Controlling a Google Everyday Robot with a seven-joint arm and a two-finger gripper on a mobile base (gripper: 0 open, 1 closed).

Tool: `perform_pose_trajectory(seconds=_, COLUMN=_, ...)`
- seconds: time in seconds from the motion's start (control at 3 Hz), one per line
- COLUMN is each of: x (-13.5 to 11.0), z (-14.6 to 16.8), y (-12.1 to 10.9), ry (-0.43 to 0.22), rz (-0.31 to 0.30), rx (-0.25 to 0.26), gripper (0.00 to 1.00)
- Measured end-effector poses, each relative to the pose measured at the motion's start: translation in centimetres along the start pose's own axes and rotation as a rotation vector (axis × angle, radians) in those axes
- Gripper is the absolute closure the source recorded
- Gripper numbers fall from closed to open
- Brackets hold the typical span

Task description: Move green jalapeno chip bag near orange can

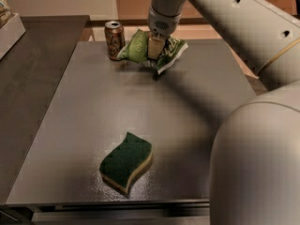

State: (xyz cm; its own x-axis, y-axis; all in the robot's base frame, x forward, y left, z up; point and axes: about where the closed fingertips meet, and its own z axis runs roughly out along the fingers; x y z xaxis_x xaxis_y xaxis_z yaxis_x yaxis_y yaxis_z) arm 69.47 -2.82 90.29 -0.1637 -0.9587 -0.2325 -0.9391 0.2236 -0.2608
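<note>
The green jalapeno chip bag (138, 46) is crinkled and glossy with white lettering, at the far side of the grey table. My gripper (154, 48) comes down from above and is opening at the bag's middle, letting go of it at or just above the tabletop. The bag's left end is close beside the orange can (114, 40), which stands upright at the far left of the table with its silver top showing. The bag's right end (172, 54) sticks out past the gripper.
A dark green wavy sponge with a tan base (126, 161) lies near the table's front edge. My arm (243, 41) spans the upper right and its large link (255, 163) fills the lower right. A white box edge (9, 27) sits at the far left.
</note>
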Motion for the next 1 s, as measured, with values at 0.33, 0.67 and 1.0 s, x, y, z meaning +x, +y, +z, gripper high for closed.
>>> perform_pose_trajectory(seconds=0.33, x=-0.6, z=1.2, y=-0.2, ry=-0.002, rz=0.004, rx=-0.017, gripper=0.59)
perform_pose_trajectory(seconds=0.67, x=-1.4, z=2.3, y=-0.6, ry=-0.004, rz=-0.006, rx=-0.035, gripper=0.36)
perform_pose_trajectory(seconds=1.0, x=-1.5, z=2.6, y=-0.6, ry=-0.005, rz=-0.006, rx=-0.035, gripper=0.13)
